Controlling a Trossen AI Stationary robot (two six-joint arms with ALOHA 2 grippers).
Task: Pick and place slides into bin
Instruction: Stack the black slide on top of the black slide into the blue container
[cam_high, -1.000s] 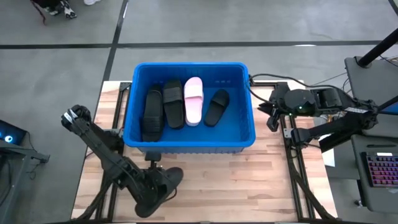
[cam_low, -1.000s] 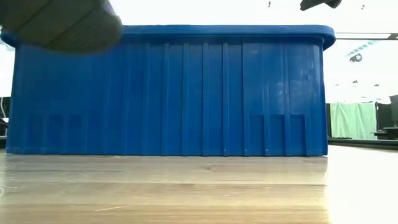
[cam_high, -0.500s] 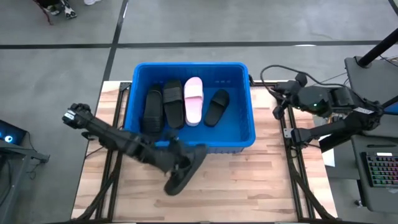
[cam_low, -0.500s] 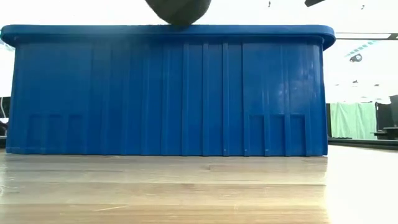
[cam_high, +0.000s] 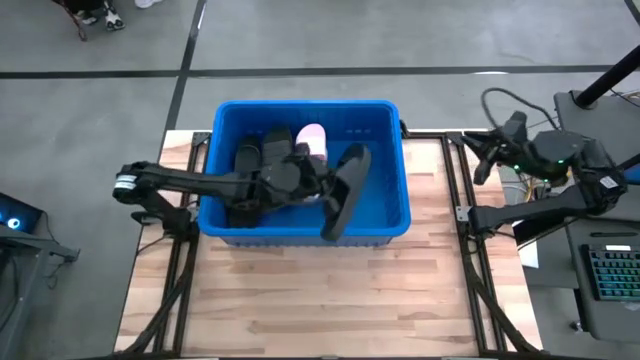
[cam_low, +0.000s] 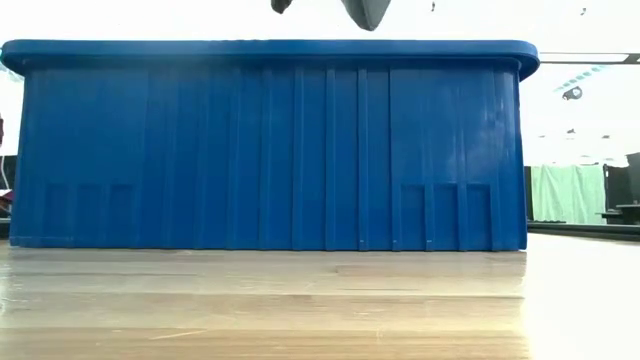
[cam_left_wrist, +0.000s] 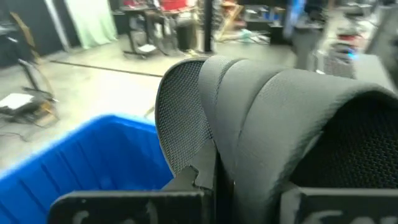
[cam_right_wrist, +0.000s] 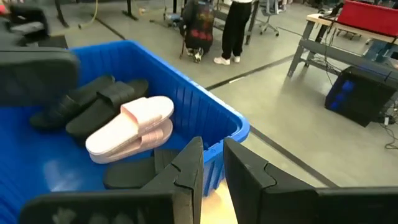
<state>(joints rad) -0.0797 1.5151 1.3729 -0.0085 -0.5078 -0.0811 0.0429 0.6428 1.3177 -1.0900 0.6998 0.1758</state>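
Your wooden table carries the bin at its 12 o'clock edge. Your left claw is over the bin, clamped on a black slide held tilted above the near wall. Other slides lie inside, one pink. Your right claw waits at 3 o'clock, fingers nearly closed, holding nothing.

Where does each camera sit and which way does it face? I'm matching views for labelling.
High: overhead, facing straight down on bin, both arms.
Low: at tabletop height, facing the bin's wall; black slide above.
Left wrist: on left arm, past fingers gripping the black slide.
Right wrist: on right arm, past fingers into the bin.
Shared: right wrist and high both show the pink slide.
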